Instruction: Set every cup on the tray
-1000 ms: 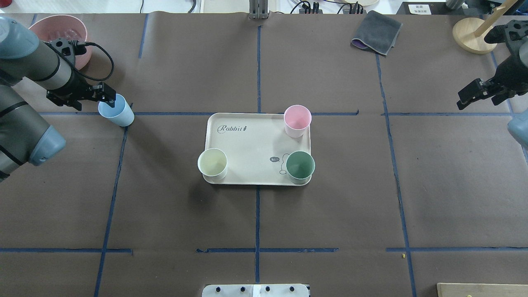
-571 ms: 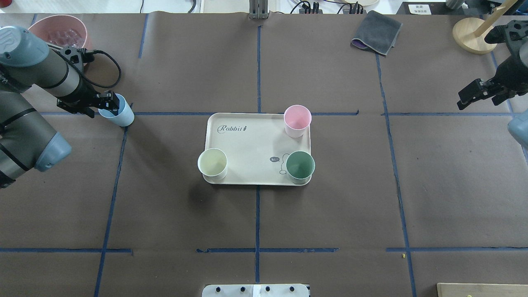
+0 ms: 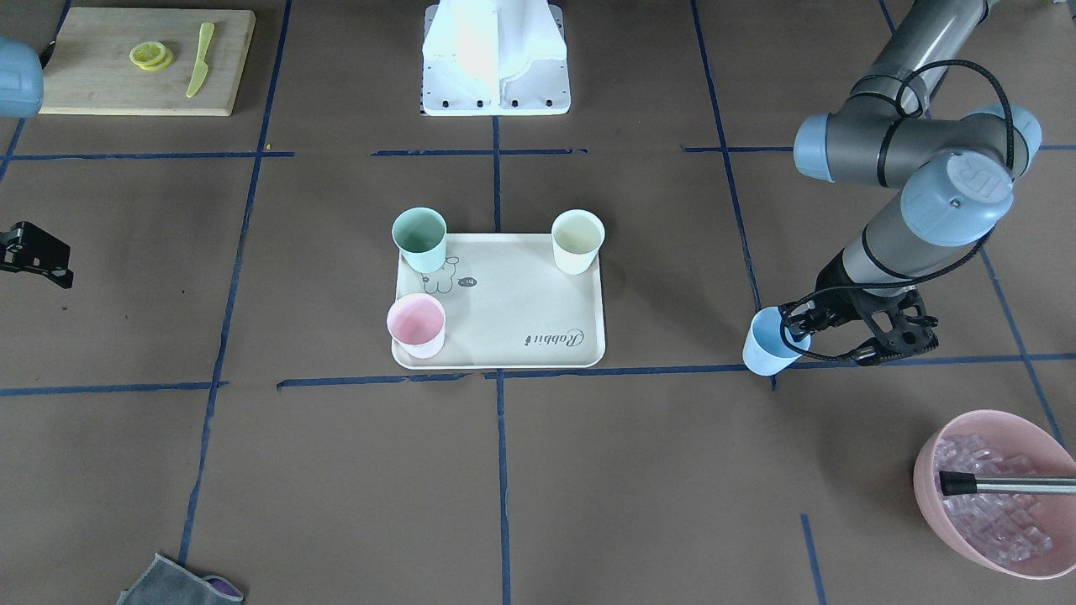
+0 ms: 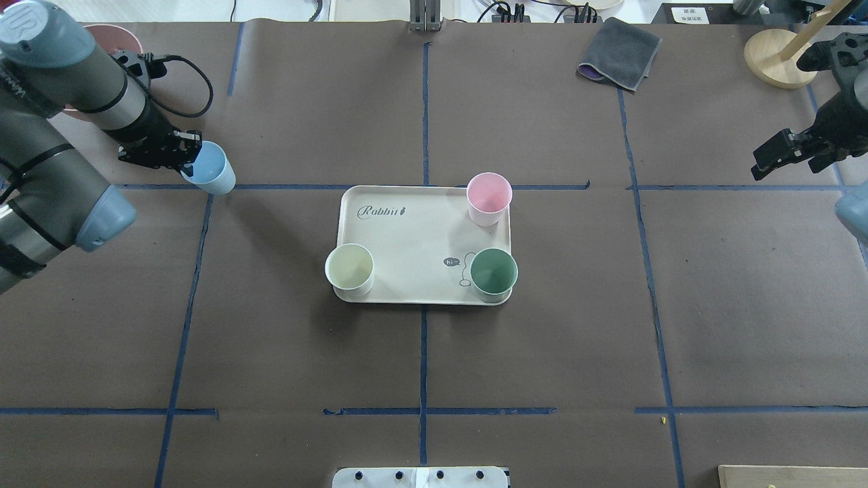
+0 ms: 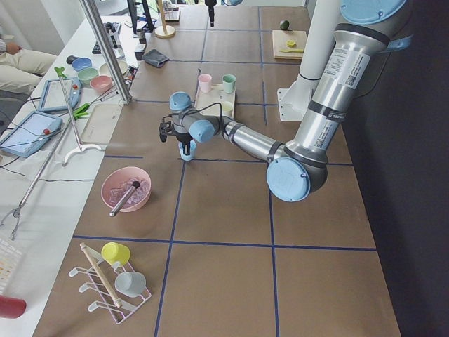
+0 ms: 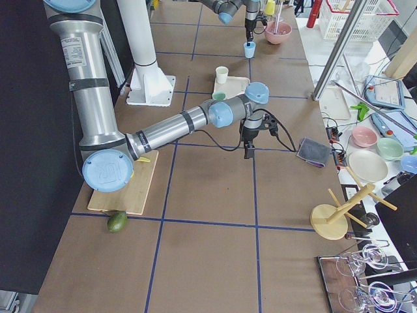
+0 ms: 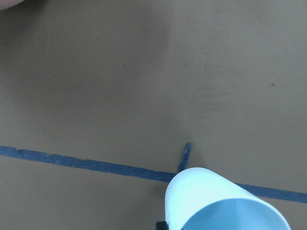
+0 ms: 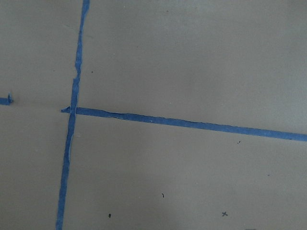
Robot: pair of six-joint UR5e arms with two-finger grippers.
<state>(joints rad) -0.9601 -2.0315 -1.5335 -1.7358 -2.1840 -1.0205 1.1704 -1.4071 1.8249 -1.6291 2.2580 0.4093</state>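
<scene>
The cream-beige tray (image 4: 407, 234) lies at the table's middle, also in the front view (image 3: 513, 315). On it stand the pink cup (image 4: 488, 198) (image 3: 415, 326), the cream-white cup (image 4: 350, 269) (image 3: 577, 241) and the mint green cup (image 4: 494, 274) (image 3: 419, 239). My left gripper (image 4: 188, 156) (image 3: 794, 329) is shut on the rim of the light blue cup (image 4: 211, 169) (image 3: 765, 349) (image 7: 216, 203), which stands on the paper, well left of the tray. My right gripper (image 4: 780, 159) is open and empty at the far right.
A pink bowl of ice cubes (image 3: 992, 496) with a metal tool in it sits behind my left arm. A wooden cutting board (image 3: 126, 84) with lemon slices, a grey cloth (image 4: 620, 54) and a wooden stand (image 4: 780, 57) lie at the table's edges.
My left gripper has moved right and a little away from me with the blue cup, which still stands on the table. The right arm has not moved.
</scene>
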